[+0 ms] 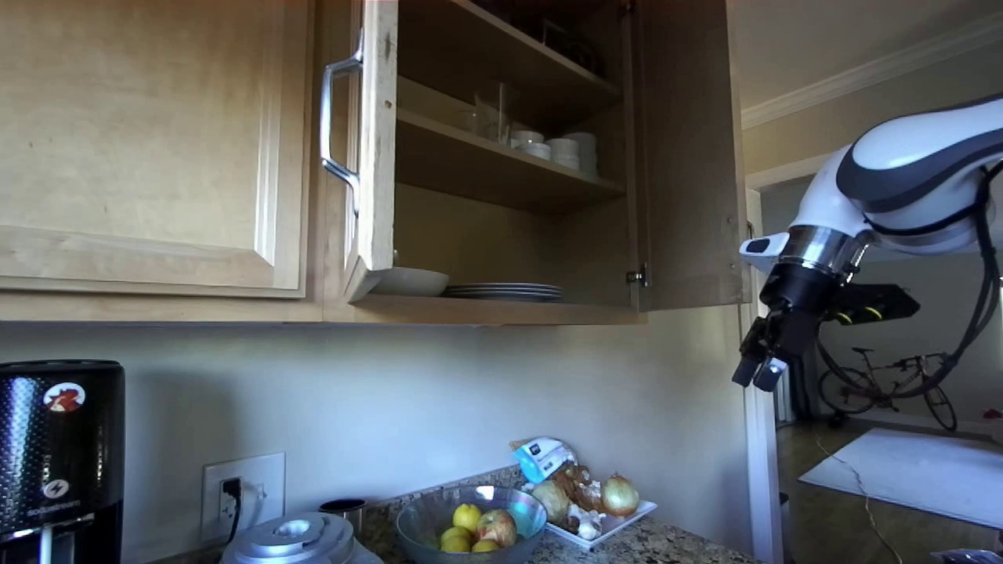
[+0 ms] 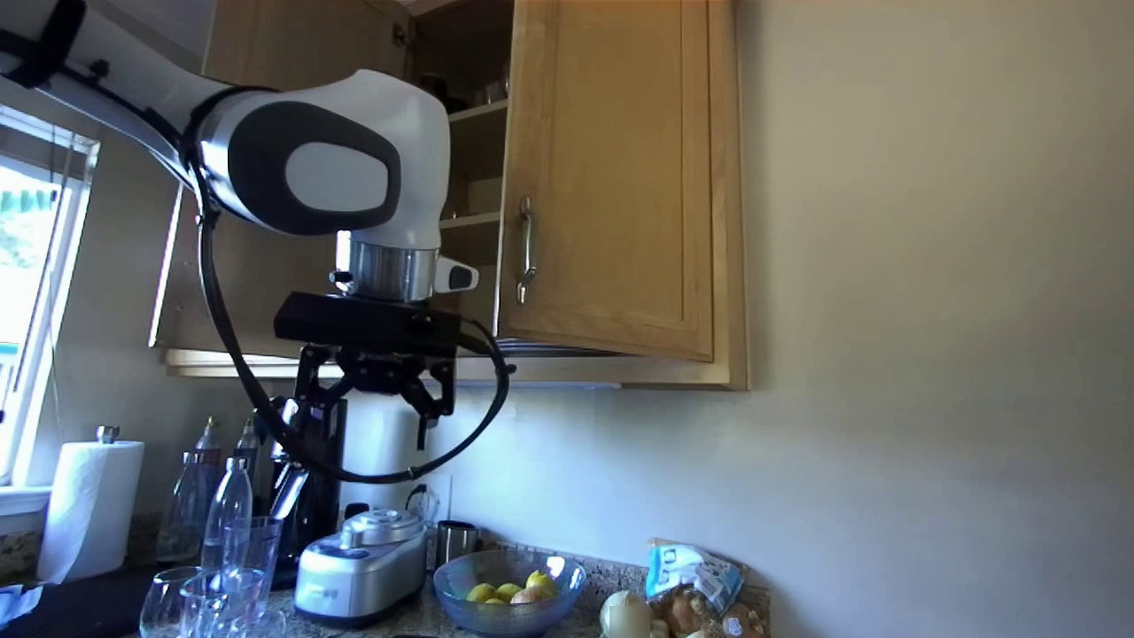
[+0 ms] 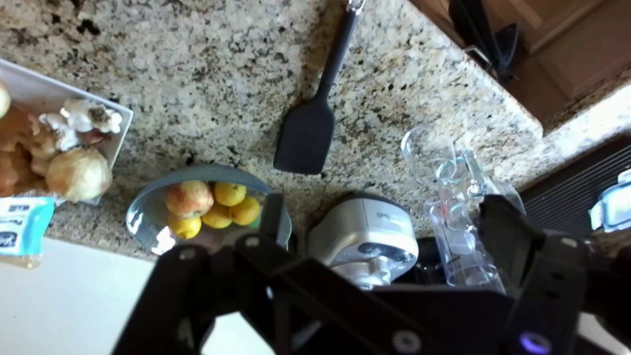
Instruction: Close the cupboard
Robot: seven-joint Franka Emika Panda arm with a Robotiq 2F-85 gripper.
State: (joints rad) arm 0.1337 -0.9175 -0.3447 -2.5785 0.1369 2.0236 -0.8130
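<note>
At the far left in an exterior view I'm seeing a black machine [image 1: 63, 462] standing below a wood cabinet [image 1: 141, 141]. Moving rightward, a silver appliance [image 1: 294, 540], a metal cup [image 1: 345, 513] and a glass bowl [image 1: 418, 526] of fruit [image 1: 467, 517] are sitting on the counter [image 1: 674, 544]. Above them the cupboard [image 1: 501, 312] is hanging on the wall [image 1: 392, 392], both doors standing open. Its left door [image 1: 382, 157], with a silver handle [image 1: 326, 125], is jutting outward. Inside, a pale bowl [image 1: 411, 282] and stacked plates [image 1: 501, 292] are resting at the bottom; glasses [image 1: 492, 117] and white dishes [image 1: 560, 149] are sitting on a shelf [image 1: 486, 168] above. Lower down, a white tray [image 1: 624, 526] is holding onions [image 1: 620, 496]. Further right, the right door [image 1: 689, 157] is also jutting outward. Beyond it in the picture, my gripper [image 1: 758, 374] is pointing down, lower than that door; I can't tell how near it is. In the wrist view its fingers [image 3: 272, 217] are standing wide apart over the counter, gripping nothing.
</note>
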